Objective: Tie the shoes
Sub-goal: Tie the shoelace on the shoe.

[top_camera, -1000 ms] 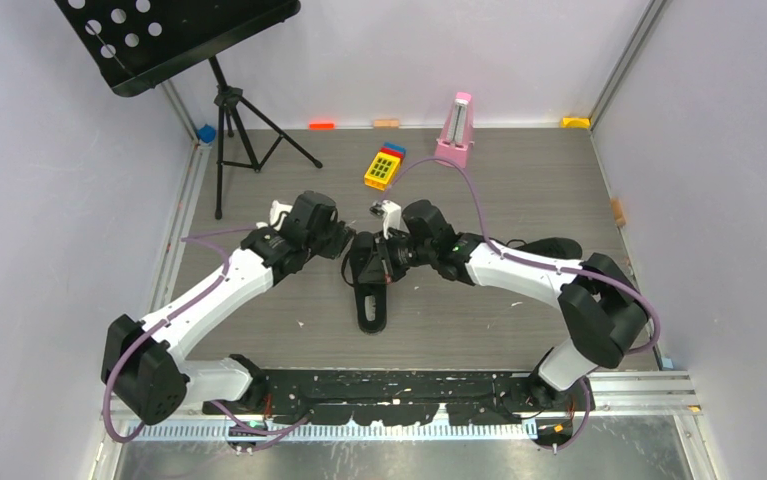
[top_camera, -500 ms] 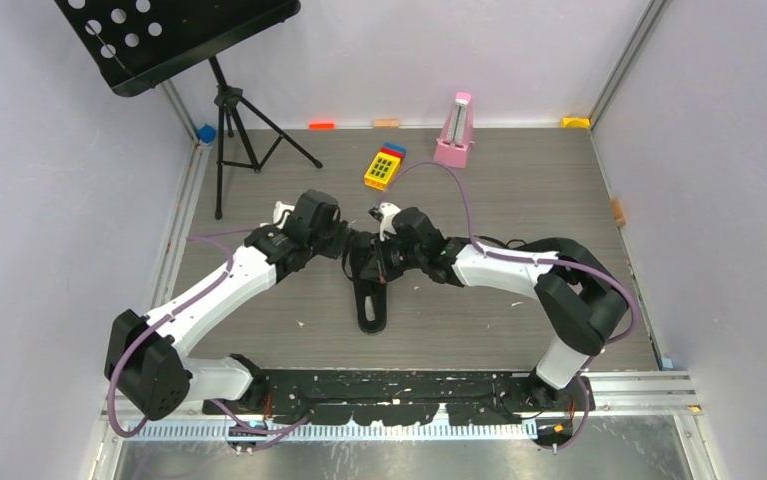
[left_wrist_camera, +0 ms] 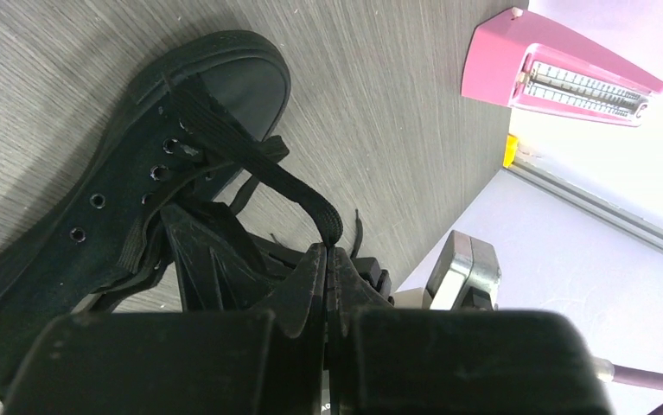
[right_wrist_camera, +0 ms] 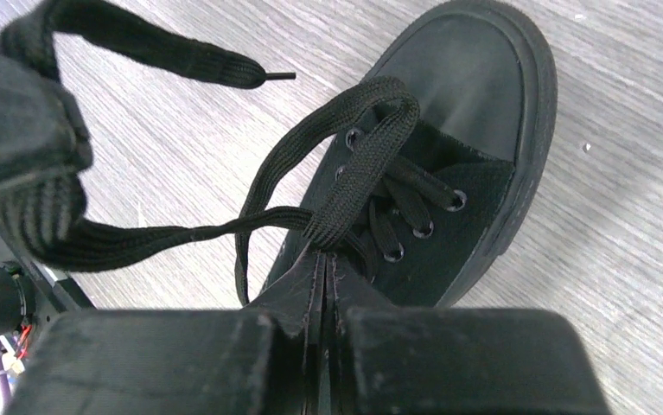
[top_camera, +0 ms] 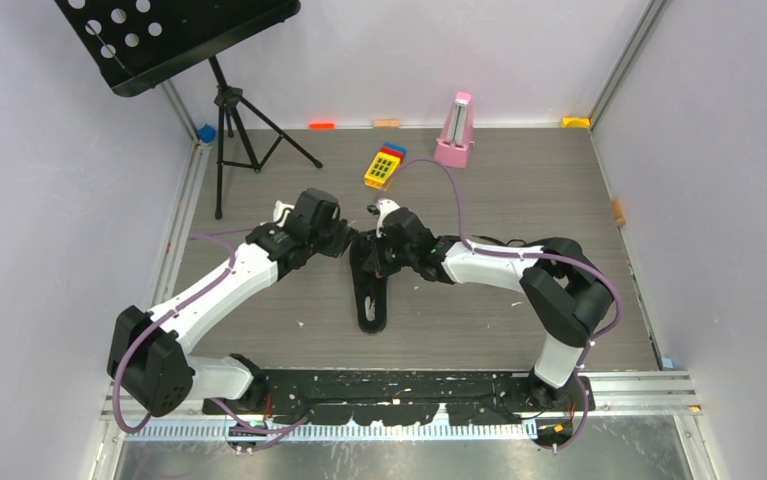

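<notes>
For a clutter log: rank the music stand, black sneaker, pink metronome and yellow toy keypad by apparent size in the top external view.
1. music stand
2. black sneaker, partly hidden
3. pink metronome
4. yellow toy keypad, clearly smaller than the metronome

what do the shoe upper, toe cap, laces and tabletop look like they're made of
Shoe upper: matte black woven cloth, likely canvas; a fine weave shows around the eyelets.
Toe cap: smooth with a faint sheen, probably rubber.
Laces: flat woven fabric with visible ribbing.
Tabletop: grey wood-grain pattern, possibly laminate; the look leaves it open.
</notes>
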`<state>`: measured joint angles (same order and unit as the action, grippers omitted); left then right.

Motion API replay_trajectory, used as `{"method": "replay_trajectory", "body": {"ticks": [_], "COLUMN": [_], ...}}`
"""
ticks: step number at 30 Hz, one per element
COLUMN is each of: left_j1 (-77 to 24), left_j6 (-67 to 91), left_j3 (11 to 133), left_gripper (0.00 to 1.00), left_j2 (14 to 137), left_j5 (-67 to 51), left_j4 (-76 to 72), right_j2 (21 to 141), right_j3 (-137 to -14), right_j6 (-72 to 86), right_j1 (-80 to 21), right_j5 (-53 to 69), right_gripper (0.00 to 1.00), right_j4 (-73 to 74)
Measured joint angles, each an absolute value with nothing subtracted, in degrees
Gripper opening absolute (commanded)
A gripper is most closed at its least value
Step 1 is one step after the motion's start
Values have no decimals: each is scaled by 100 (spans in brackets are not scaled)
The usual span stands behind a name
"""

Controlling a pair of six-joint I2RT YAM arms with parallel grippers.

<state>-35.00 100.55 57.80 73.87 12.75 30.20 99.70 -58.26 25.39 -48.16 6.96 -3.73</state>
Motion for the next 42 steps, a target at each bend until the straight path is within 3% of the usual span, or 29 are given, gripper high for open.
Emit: {"method": "replay_trajectory", "body": {"ticks": [28,42], "left_j1": [-3098,-3114], "left_j6": [9651,9553], "left_j3": [5839,5839], "left_gripper": [0,0], "left_j2": [7776,7218], "left_j5": [893,978], "left_j4": [2985,3013], "right_j2": [10914,10820], "right_j3": [-6165,-5808], "right_j6": [3481,3944], "right_j1": [-4805,-4683], "right_j5": [1990,1153], "right_gripper": [6,9], "right_j4": [-1992,-3437]}}
